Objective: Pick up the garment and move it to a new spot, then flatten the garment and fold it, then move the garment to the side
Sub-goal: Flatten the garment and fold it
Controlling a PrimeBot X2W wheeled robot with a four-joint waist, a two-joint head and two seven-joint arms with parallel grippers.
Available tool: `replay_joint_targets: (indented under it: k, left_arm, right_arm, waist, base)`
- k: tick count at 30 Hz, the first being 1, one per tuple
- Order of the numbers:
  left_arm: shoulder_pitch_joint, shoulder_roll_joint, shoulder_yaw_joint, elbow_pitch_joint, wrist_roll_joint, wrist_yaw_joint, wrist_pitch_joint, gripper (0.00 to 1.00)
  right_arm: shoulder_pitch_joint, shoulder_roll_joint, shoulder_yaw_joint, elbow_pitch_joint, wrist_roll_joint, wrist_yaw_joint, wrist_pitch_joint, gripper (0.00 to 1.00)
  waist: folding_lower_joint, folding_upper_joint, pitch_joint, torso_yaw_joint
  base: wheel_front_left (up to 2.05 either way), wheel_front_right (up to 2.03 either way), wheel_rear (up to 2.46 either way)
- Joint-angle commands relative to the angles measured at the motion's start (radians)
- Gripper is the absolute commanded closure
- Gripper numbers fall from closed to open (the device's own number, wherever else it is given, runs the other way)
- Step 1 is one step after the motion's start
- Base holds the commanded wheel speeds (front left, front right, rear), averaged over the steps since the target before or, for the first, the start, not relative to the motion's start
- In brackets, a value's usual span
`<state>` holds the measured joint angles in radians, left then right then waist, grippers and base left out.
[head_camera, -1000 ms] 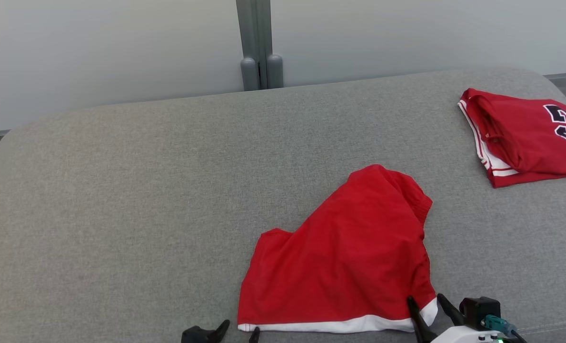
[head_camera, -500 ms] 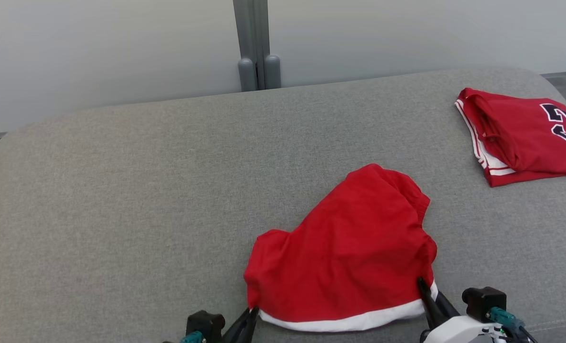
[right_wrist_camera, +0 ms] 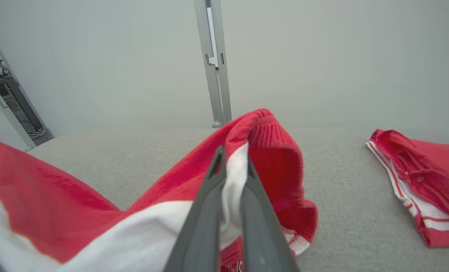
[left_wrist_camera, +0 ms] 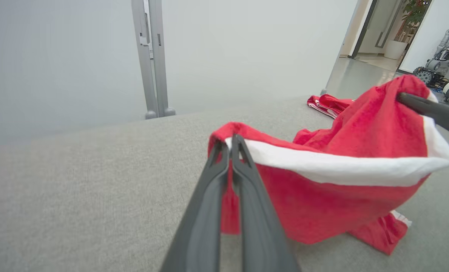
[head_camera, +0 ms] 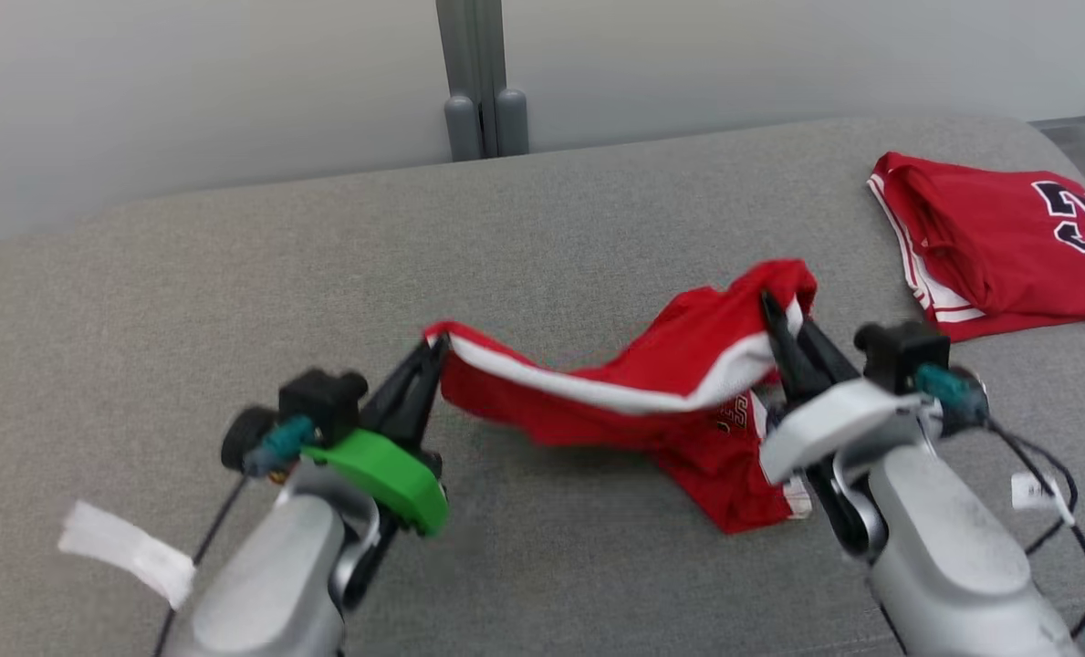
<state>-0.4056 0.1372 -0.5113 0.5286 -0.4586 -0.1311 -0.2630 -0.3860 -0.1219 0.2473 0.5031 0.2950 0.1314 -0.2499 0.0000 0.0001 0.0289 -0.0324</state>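
Grey fabric covers the broad worktop (head_camera: 186,301), which stands before a pale wall (head_camera: 186,82) split by a grey upright post (head_camera: 469,73). Above it, the robot's two arms hold a red garment (head_camera: 688,360) clear of most of the surface. The left gripper (head_camera: 434,349) is closed on one end of the garment's white hem band (head_camera: 597,388), its dark fingers (left_wrist_camera: 243,177) pressed together with a fold of red and white cloth pinched at the tips. The right gripper (head_camera: 770,306) is clamped on the other end of the band, with white cloth showing between its fingers (right_wrist_camera: 209,196) in the right wrist view. The band sags in a shallow curve between the two grips, the right end higher and farther back than the left. Below the band, the rest of the garment hangs down, and its lowest folds rest on the worktop just in front of the right arm. Part of some lettering shows on the cloth there, too small to read.

A green fitting (head_camera: 382,470) sits on the left wrist, and a white tag (head_camera: 127,552) trails beside that forearm. Dark cables (head_camera: 1053,493) loop off the right wrist. At the far right of the worktop lies a second red garment (head_camera: 998,246), folded, with white striped edging and a dark numeral. It lies apart from the held one. In the left wrist view an open doorway (left_wrist_camera: 383,34) shows past the wall's end, with wheeled machines (left_wrist_camera: 445,71) beyond it.
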Motion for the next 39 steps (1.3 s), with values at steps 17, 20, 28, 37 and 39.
replay_joint_targets:
  k: [17,20,28,37,39]
  left_arm:
    - [-0.966,0.148,-0.122,0.256,-0.202,0.001,0.069,1.0]
    - [-1.045,0.15,-0.132,0.308,-0.236,0.001,0.054,1.0]
    - [-1.005,0.14,-0.191,0.383,-0.331,0.001,0.013,1.0]
    - [-0.633,0.13,-0.077,0.243,-0.332,0.012,-0.002,1.0]
    - [-0.526,0.118,-0.034,0.184,-0.294,0.021,-0.002,1.0]
  right_arm:
    - [-1.011,0.043,0.028,0.477,0.103,-0.002,0.064,1.0]
    - [-1.096,0.048,0.048,0.547,0.097,-0.002,0.053,1.0]
    - [-1.079,0.061,0.098,0.657,0.149,-0.002,0.018,1.0]
    - [-0.792,0.047,0.162,0.627,0.23,-0.002,-0.015,1.0]
    - [-0.709,0.037,0.179,0.591,0.253,-0.002,-0.017,1.0]
  waist:
    - [0.0,-0.0001,0.282,0.019]
    - [0.0,-0.0001,0.305,0.022]
    - [0.0,-0.0001,0.34,0.023]
    - [0.0,-0.0001,0.274,0.017]
    - [0.0,-0.0001,0.25,0.018]
  base:
    - [0.0,0.0,0.0]
    - [0.0,0.0,0.0]
    - [0.0,0.0,0.0]
    - [0.0,0.0,0.0]
    - [0.0,0.0,0.0]
